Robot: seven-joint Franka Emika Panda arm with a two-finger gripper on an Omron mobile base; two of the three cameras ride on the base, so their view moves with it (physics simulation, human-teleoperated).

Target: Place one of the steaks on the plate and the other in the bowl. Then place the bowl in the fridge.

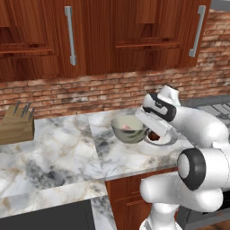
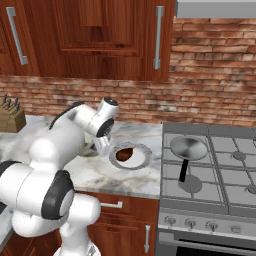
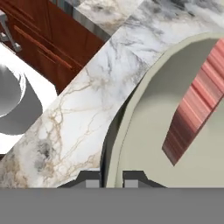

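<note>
The two dark finger tips of the gripper [image 3: 110,178] are seen drawn in on the rim of the deep round cream-beige bowl [image 3: 175,131], one tip outside the wall and one inside, so the rim is pinched between them. Inside the bowl, the pinkish-red steak with pale streaks [image 3: 197,100] is seen lying against the pale inner surface. The bowl [image 1: 129,129] is standing on the grey-veined white marble counter [image 1: 67,152]. Just beside the bowl, toward the stove, the round shallow white plate with a wide grey rim [image 2: 143,156] is set on the same counter, and the dark brown steak [image 2: 124,154] is lying on it. Beyond the plate, away from the bowl, a small steel frying pan with a black handle [image 2: 188,148] is resting on the grey gas stove [image 2: 225,175].
</note>
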